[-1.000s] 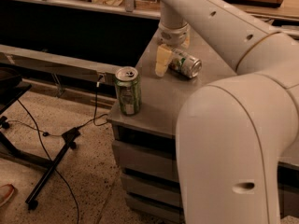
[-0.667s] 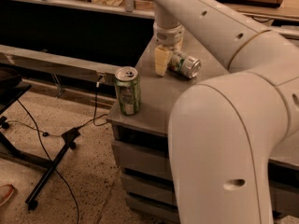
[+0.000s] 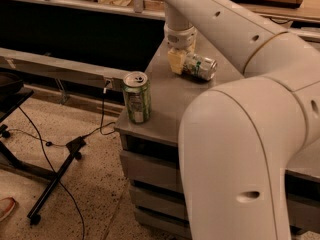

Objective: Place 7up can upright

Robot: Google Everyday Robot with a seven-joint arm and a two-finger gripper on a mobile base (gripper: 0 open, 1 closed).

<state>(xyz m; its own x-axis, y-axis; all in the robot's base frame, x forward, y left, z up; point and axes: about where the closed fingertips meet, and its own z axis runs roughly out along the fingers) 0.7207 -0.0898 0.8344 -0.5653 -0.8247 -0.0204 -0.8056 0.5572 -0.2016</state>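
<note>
The 7up can is silvery-white with green markings. It lies on its side on the grey table top, its silver top pointing right. My gripper comes down from the white arm and sits at the can's left end, touching or very close to it. The gripper's yellowish tip hides that end of the can.
A darker green can stands upright near the table's front left corner. My large white arm covers the right side of the table. Shelves with boxes run along the back. A black stand and cables lie on the floor to the left.
My arm's near segment has swung a little to the left. The gripper stays at the left end of the lying can, which has turned slightly, and the standing can has not moved.
</note>
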